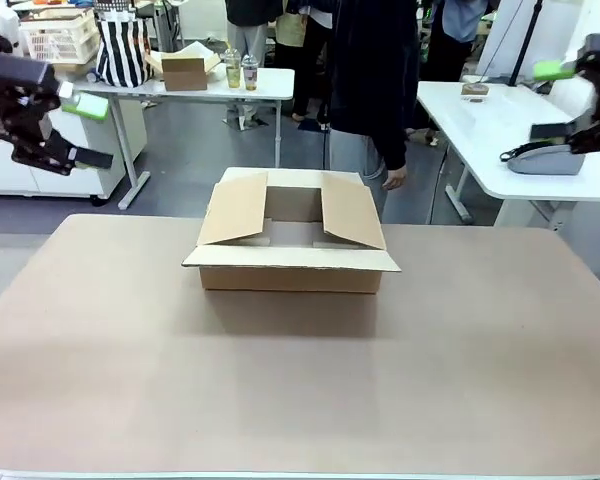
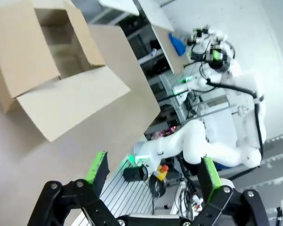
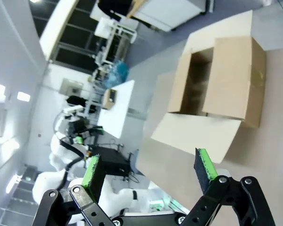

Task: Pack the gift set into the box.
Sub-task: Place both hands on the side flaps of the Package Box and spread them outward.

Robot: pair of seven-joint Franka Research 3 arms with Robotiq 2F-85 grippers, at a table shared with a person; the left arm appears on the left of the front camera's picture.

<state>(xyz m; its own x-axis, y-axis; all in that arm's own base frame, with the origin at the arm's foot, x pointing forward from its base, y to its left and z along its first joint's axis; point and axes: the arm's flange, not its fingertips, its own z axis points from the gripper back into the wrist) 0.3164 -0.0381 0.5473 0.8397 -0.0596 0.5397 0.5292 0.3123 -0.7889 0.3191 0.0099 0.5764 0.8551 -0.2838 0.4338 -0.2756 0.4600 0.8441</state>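
The plain brown corrugated cardboard box [image 1: 290, 278] opens upward, flaps spread, its long axis running left to right. The left gripper [image 2: 153, 170] and right gripper [image 3: 148, 168] hover with fingers wide apart, holding nothing.

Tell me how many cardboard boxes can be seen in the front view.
2. The large box stands open in the middle of the brown table; a smaller carton sits on a white table far behind, at left. Others may be hidden.

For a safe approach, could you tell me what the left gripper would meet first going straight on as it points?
Likely the right arm's white lower link, beyond the table edge; the box sits off that line. Depth is unclear.
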